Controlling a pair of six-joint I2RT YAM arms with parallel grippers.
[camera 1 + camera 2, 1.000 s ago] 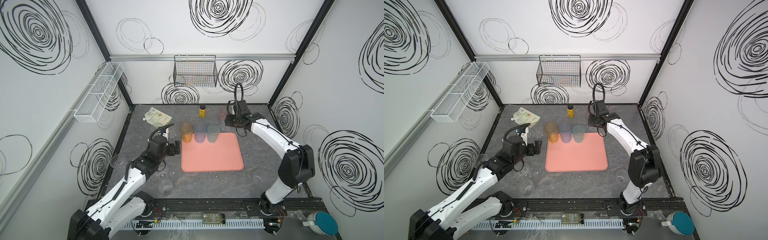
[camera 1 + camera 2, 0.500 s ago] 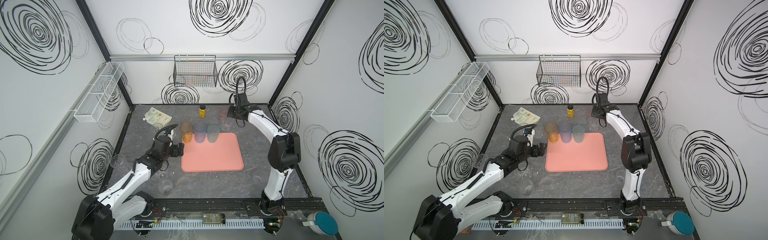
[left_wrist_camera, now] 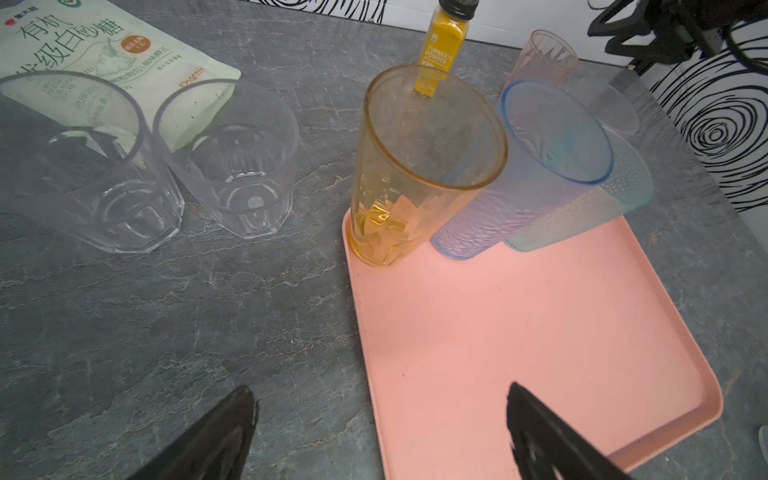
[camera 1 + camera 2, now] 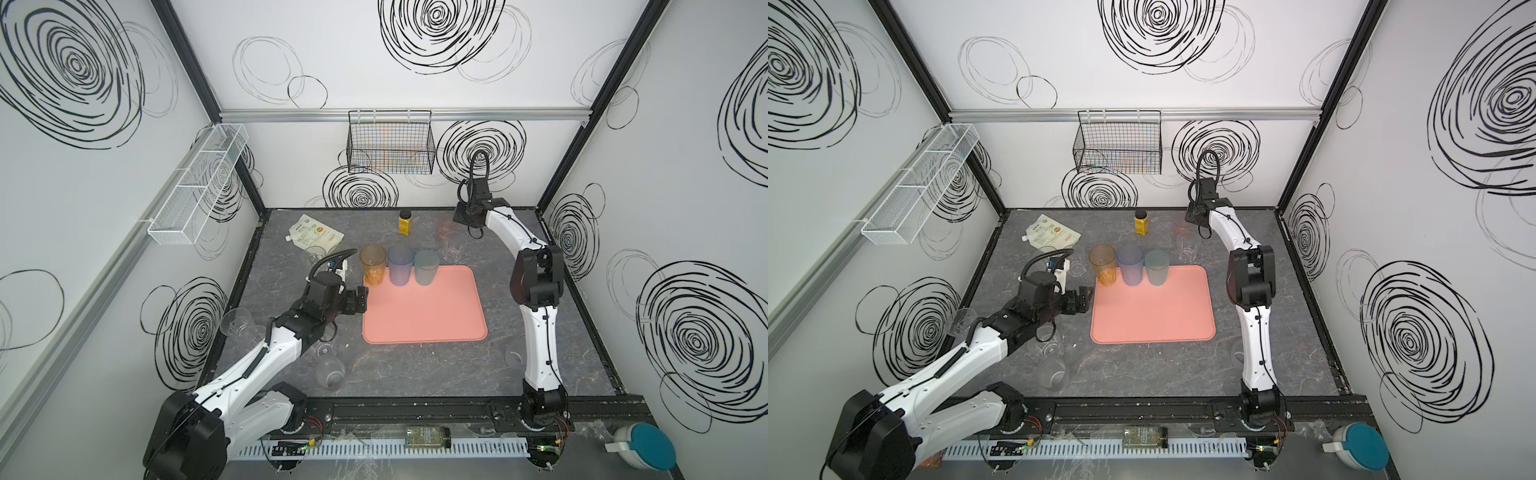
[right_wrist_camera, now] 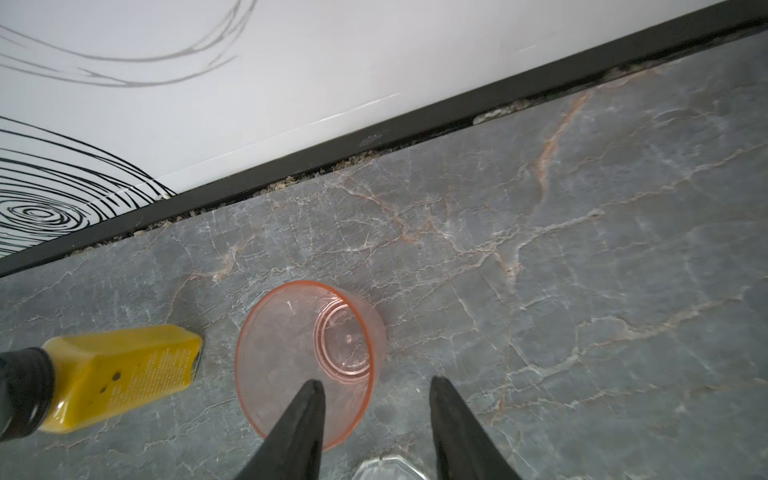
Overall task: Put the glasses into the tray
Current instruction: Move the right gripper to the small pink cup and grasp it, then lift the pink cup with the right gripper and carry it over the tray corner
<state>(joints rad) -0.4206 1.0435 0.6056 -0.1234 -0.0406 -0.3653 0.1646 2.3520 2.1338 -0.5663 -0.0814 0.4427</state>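
Observation:
The salmon tray (image 4: 424, 316) (image 3: 519, 332) lies mid-table. Orange (image 4: 372, 264), blue (image 4: 401, 264) and teal (image 4: 426, 268) glasses stand along its far edge. The pink glass (image 5: 307, 357) (image 4: 446, 224) stands upright near the back wall. My right gripper (image 5: 376, 380) (image 4: 458, 217) hangs over it, open; one finger overlaps its mouth, the other is outside the rim, gripping nothing. My left gripper (image 3: 379, 386) (image 4: 360, 299) is open and empty, straddling the tray's left edge. Two clear glasses (image 3: 87, 166) (image 3: 232, 166) stand left of the orange one.
A yellow bottle (image 5: 120, 374) (image 4: 404, 222) stands beside the pink glass, with a clear glass (image 4: 453, 247) just in front. A sugar pouch (image 4: 313, 235) lies at the back left. More clear glasses (image 4: 330, 372) (image 4: 239, 322) (image 4: 513, 355) stand near the front.
My right gripper has swung back over the pink glass and its jaws have narrowed slightly. My left gripper has slid right to the tray's left edge.

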